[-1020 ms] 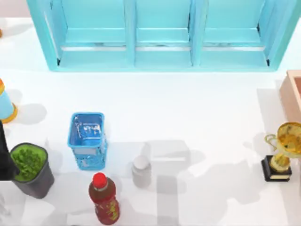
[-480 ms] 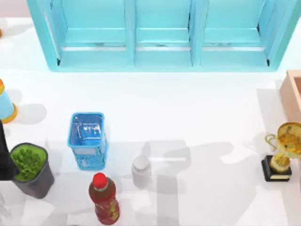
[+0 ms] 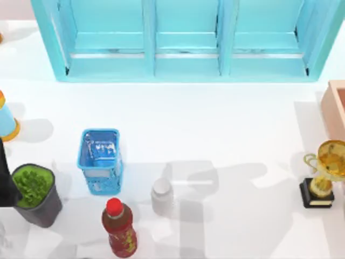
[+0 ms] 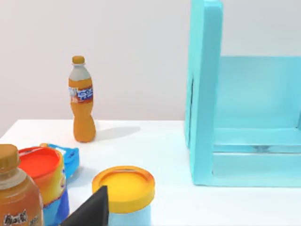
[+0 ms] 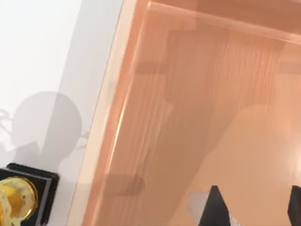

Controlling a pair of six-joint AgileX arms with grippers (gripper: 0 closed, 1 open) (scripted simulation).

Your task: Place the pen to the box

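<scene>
Right pincer [image 5: 254,207] hung over the box [image 5: 197,94] at the tabletop's right edge, jaws wide, gripping nothing; grey sliver by one finger was probably the pen [image 5: 195,205], so lift straight up, clear of walls and trophy [image 3: 323,172]; left arm [image 3: 4,178] parked at the left edge.

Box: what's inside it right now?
Bare reddish-brown floor of the box, with the right pincer open above it. A small grey piece, possibly the pen, shows beside one fingertip; the rest is covered.
</scene>
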